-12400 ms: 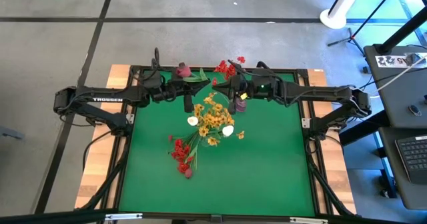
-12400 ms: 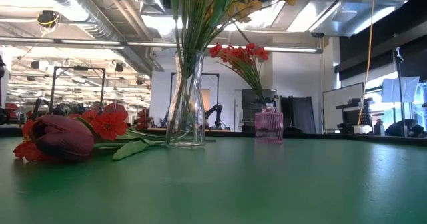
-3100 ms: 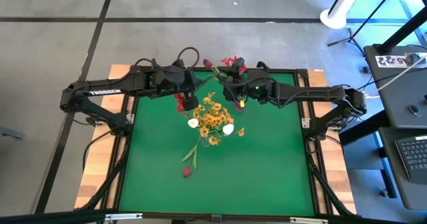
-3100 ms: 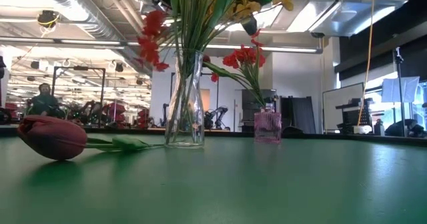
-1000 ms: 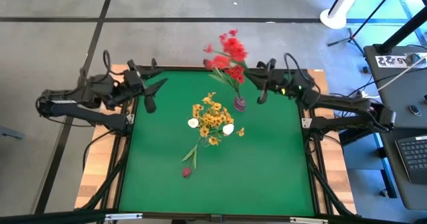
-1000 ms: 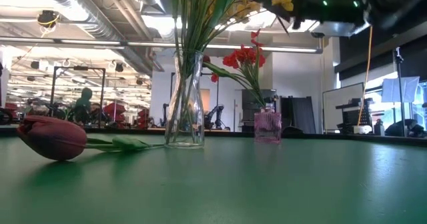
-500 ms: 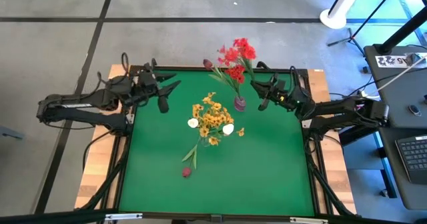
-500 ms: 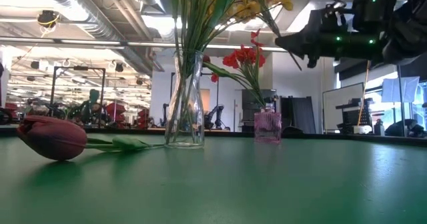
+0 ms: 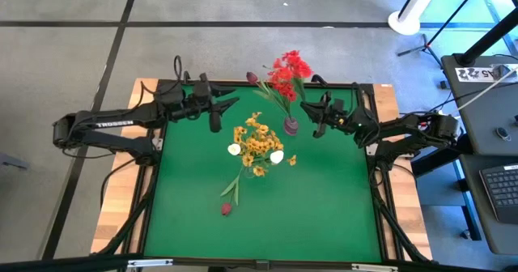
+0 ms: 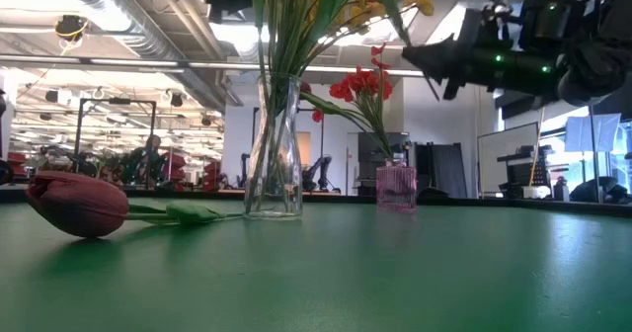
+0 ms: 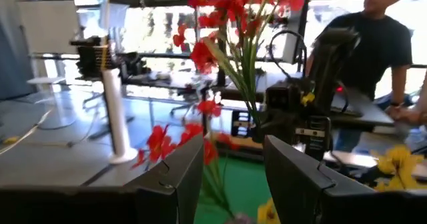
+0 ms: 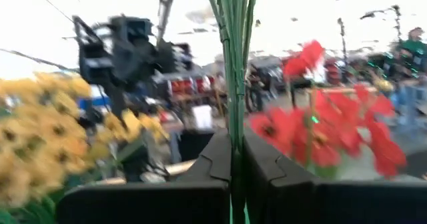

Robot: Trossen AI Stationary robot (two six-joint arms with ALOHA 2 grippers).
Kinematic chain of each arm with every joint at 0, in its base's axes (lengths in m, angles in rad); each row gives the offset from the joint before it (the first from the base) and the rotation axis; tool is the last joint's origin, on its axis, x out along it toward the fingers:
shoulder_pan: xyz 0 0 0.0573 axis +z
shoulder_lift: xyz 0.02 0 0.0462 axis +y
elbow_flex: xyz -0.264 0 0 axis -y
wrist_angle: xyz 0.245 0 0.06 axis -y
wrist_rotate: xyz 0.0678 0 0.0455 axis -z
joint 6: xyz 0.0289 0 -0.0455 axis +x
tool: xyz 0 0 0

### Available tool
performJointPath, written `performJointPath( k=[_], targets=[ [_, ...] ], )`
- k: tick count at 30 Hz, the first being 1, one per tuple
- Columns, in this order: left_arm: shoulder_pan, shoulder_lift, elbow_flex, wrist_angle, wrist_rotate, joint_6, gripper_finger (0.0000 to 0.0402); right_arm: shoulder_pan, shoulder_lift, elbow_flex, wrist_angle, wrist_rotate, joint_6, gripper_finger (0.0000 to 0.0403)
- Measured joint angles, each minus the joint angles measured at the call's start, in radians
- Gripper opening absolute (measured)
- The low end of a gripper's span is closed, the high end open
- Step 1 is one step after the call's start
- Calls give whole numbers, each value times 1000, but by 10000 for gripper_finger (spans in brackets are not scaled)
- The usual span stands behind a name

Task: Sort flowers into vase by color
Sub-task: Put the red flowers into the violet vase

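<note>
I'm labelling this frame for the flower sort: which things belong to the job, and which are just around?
Job: red flowers in pink vase; yellow flowers in clear vase; maroon tulip lying loose; left gripper; right gripper.
Just around: keyboard; person.

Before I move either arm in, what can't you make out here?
1. Clear vase: the low view cuts its blossoms off at the top edge; in the high view the yellow flowers hide it.
2. Right wrist view: blurred, and green stems fill the middle; whether the right gripper touches them cannot be told.
3. Pink vase: too small in the low view to count its stems.
</note>
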Motion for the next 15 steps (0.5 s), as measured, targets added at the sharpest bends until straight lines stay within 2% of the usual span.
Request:
performJointPath(
  k=[5, 10, 15],
  targets=[
    [56, 81, 88, 11, 130, -53, 157, 0, 0, 43, 34, -36, 63, 21],
    [84, 175, 213, 3, 301, -120, 175, 21, 0, 130, 11, -105, 80, 10],
    [85, 278, 354, -44, 357, -130, 192, 72, 0, 249, -97, -116, 28, 12]
  ],
)
